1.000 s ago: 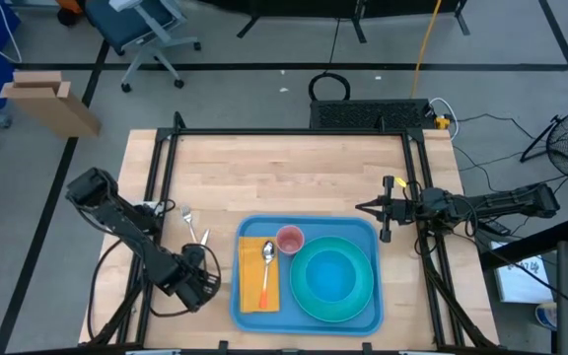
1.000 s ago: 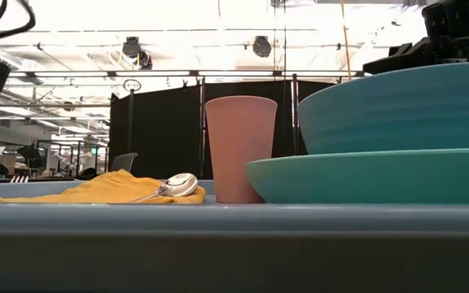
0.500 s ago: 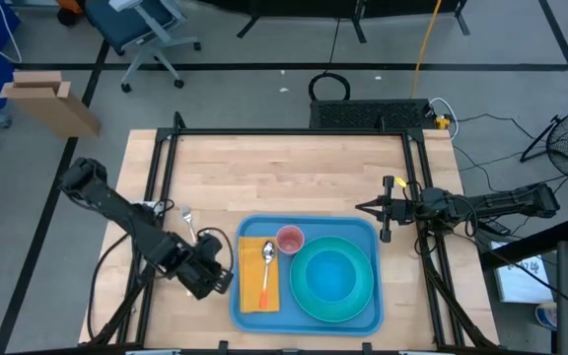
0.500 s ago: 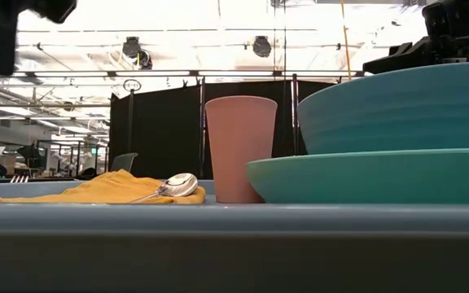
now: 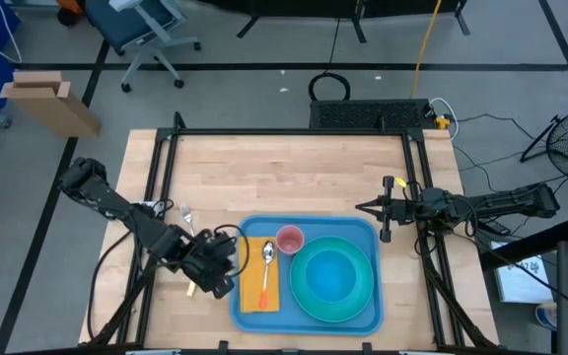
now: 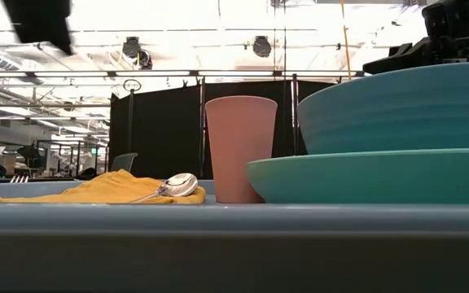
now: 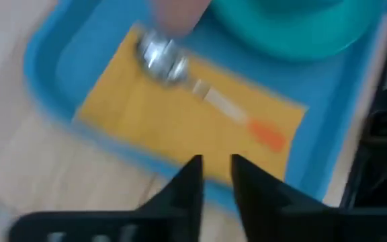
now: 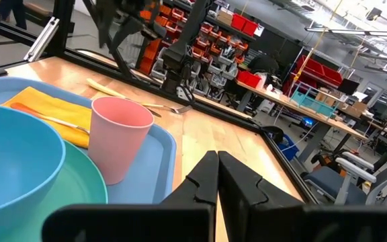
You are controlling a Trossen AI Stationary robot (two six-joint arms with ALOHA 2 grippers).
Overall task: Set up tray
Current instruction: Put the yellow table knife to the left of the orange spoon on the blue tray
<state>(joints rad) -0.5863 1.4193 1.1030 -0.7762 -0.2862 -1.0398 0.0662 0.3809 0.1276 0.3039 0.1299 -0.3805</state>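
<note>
Left hand [image 5: 227, 279] moved to tray [image 5: 363, 320]; wooden table [image 5: 284, 168].

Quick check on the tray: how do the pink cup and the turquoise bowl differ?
The cup is pink, tall and narrow; the bowl is turquoise, wide and low. The cup stands directly on the tray; the bowl sits on the plate. Both are upright, open side up.

left end effector [image 7: 216, 176]: fingers slightly apart, empty | right end effector [image 8: 217, 176]: closed, idle
</note>
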